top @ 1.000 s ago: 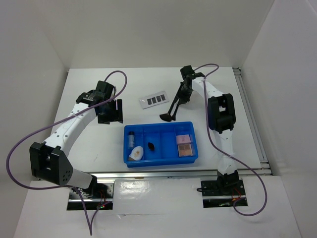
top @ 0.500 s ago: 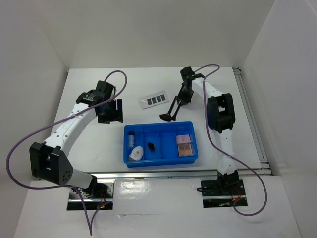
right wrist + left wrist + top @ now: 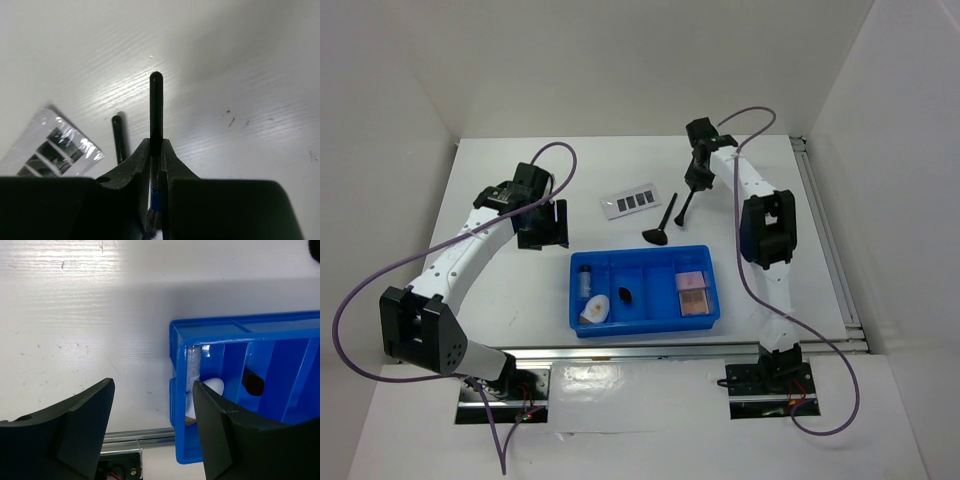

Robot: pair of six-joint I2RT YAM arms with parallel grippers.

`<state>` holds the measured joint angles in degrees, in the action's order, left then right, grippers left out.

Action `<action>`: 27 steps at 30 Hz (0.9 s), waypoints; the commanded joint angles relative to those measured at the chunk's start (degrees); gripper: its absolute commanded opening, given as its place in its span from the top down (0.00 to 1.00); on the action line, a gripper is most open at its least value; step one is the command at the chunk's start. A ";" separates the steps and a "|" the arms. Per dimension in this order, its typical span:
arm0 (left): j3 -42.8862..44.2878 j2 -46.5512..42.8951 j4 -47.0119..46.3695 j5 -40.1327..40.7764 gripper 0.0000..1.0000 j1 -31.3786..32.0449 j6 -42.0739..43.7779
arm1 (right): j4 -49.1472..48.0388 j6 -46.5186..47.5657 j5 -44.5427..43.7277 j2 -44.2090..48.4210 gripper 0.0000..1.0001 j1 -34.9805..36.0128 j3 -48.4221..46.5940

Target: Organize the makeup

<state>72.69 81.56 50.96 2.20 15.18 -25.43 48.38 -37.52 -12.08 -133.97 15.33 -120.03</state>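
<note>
My right gripper (image 3: 694,186) (image 3: 155,142) is shut on a black brush (image 3: 156,100) and holds it over the far table. A second black brush (image 3: 662,222) (image 3: 118,137) lies on the table beside it. The clear palette with dark pans (image 3: 629,202) (image 3: 55,145) lies left of the brushes. The blue tray (image 3: 642,328) (image 3: 172,355) holds the black-capped vial (image 3: 586,277) (image 3: 193,367), the white oval piece (image 3: 595,308) (image 3: 212,386), a small black item (image 3: 624,296) (image 3: 253,383) and two pink/tan squares (image 3: 691,282). My left gripper (image 3: 542,226) (image 3: 152,425) is open and empty, left of the tray.
White walls enclose the table at the back and on both sides. A metal rail (image 3: 620,352) runs along the near edge in front of the tray. A purple cable (image 3: 560,160) loops above the left arm.
My right gripper has moved toward the back of the table, lifting one brush. The other brush stays on the table. The left arm has not moved.
</note>
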 commanded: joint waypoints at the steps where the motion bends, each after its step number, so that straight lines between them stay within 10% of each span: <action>1: 0.44 -0.70 -0.07 -0.70 0.23 -0.33 1.08 | -3.46 1.31 -5.24 11.59 1.00 -0.39 0.84; 13: 1.49 -1.75 -0.07 -1.23 0.24 -0.33 0.56 | -10.42 11.06 9.24 34.91 1.00 3.91 22.36; 27: 0.35 -7.03 0.46 -0.18 0.24 -0.33 0.03 | -5.75 3.77 16.29 37.04 1.00 25.97 34.60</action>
<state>72.75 76.99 51.00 1.63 15.18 -25.52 43.11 -31.22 3.99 -97.76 39.77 -84.14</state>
